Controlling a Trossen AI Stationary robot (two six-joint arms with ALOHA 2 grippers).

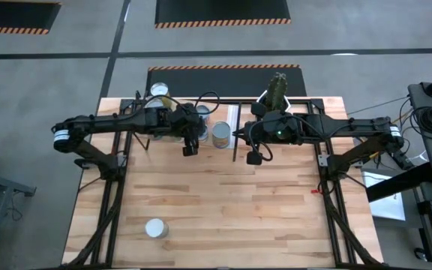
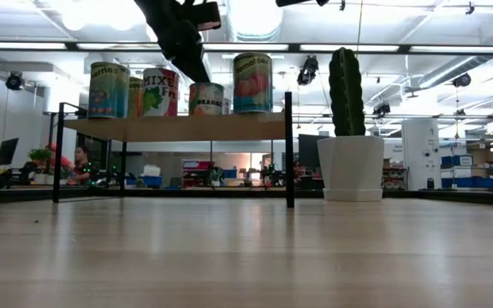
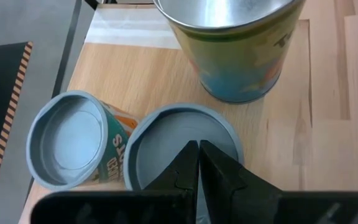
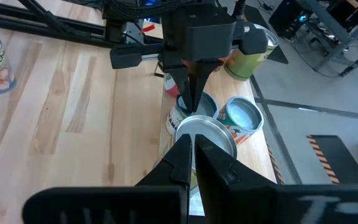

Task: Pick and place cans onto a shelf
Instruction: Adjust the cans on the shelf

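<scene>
the left gripper hangs over the shelf at the far side of the table, its two dark fingers pressed together with nothing between them. right under those fingertips sits the grey round top of a can. touching that can's side is a second can, upright, with an orange and green label. a third can, taller in the wrist view and with a blue and yellow label, stands near them on the pale wood.

from table height the left arm comes down from above among a row of cans on the shelf — a can marked "orange" just under the arm, a "mixed" can and another can to one side, a can with a tomato label to the other.

the right gripper is also closed on nothing, its fingers touching. it hovers above the shelf's right end beside the left gripper and faces it across the cluster of cans; a silver can top lies just beyond its tips.

from above, one can stands alone near the front left of the table, well apart from the shelf. a cactus in a white pot stands at the back, beside the shelf's right end.
</scene>
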